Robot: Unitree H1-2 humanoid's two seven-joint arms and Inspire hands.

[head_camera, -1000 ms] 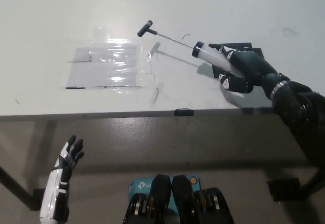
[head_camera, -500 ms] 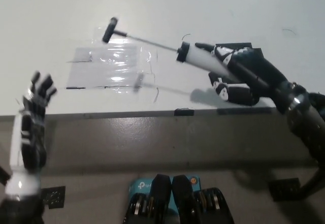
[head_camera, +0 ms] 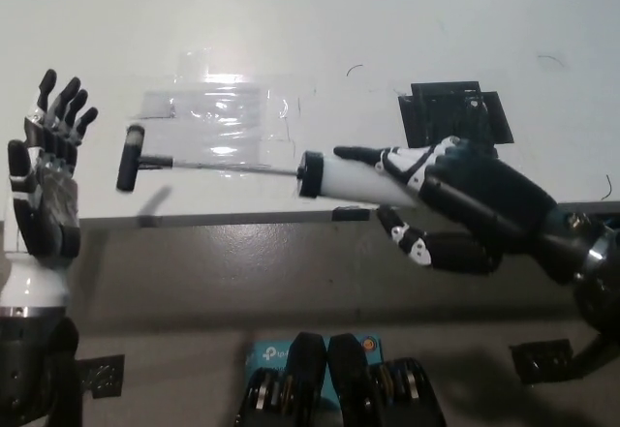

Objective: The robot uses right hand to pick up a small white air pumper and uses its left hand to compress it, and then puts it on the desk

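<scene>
Right hand [head_camera: 455, 190] clamped on air pumper [head_camera: 354, 177] barrel; left hand [head_camera: 44, 190], fingers apart, beside its extended handle — push may slip off

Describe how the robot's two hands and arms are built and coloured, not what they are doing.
The left hand has dark, segmented fingers and a dark palm on a glossy white wrist and forearm, with a black section lower down. The right hand is black and bulky, its fingers carrying white patches near the tips, and it joins a black arm through a ringed metallic wrist. No loose cables show.
</scene>
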